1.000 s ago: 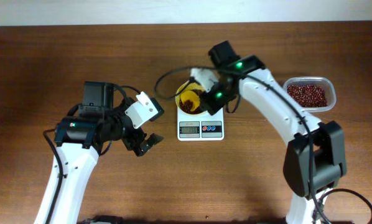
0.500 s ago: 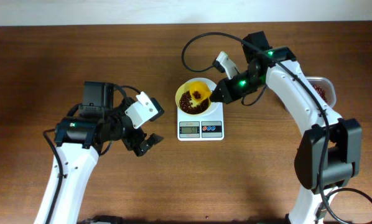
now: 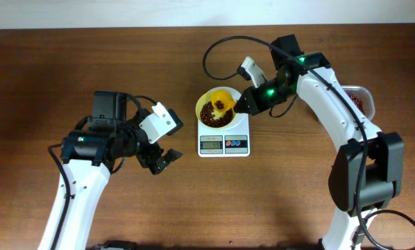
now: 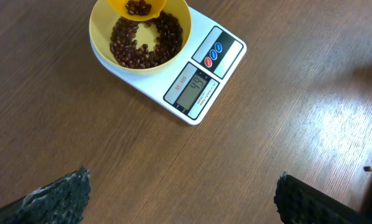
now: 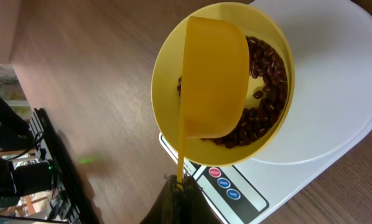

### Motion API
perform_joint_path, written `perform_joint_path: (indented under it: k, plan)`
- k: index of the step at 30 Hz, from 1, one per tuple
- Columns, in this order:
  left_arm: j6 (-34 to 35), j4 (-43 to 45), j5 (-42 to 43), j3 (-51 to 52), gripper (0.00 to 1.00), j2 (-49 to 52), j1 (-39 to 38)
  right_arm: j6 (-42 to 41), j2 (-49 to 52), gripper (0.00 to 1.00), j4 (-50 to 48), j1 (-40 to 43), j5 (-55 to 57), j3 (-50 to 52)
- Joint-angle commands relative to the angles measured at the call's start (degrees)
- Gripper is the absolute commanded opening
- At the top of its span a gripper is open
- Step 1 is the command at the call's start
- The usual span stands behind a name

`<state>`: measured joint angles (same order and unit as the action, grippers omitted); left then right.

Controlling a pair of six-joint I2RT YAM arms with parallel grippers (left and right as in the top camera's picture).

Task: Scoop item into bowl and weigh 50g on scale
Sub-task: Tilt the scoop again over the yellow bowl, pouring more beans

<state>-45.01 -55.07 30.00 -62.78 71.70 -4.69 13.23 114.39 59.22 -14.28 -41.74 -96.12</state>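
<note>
Since a second ago your right arm has swung outward, its right tool (image 3: pixel 243 103) clenched on the scoop (image 5: pixel 214 81), tilted so beans (image 4: pixel 145 43) drop into the bowl (image 4: pixel 94 37) on the scale (image 4: pixel 226 59); the left tool (image 3: pixel 163 160) waits released.

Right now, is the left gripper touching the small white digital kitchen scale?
Apart. The overhead view shows a strip of brown wooden table between the left gripper and the white digital scale.

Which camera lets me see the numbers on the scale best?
The left wrist view: the scale faces it, its screen big, digits showing. Overhead, the screen is tiny and hard to read. The right wrist view shows the scale's white top and buttons, not the screen.
</note>
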Motion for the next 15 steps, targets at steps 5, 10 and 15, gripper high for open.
perform_joint_path:
  k: [5, 10, 15]
  plan:
    - [-0.76, -0.09, 0.17, 0.13, 0.99, -0.02, 0.35, -0.2, -2.34, 0.04, 2.84, -1.18, 10.45, -3.28]
    - [-0.79, -0.09, 0.17, 0.13, 0.99, -0.02, 0.35, -0.07, -3.19, 0.04, 3.04, -3.72, 14.95, -3.58]
    - [-0.79, -0.09, 0.17, 0.13, 0.99, -0.02, 0.35, -0.04, -5.27, 0.04, 2.93, -3.82, 14.56, -4.07]
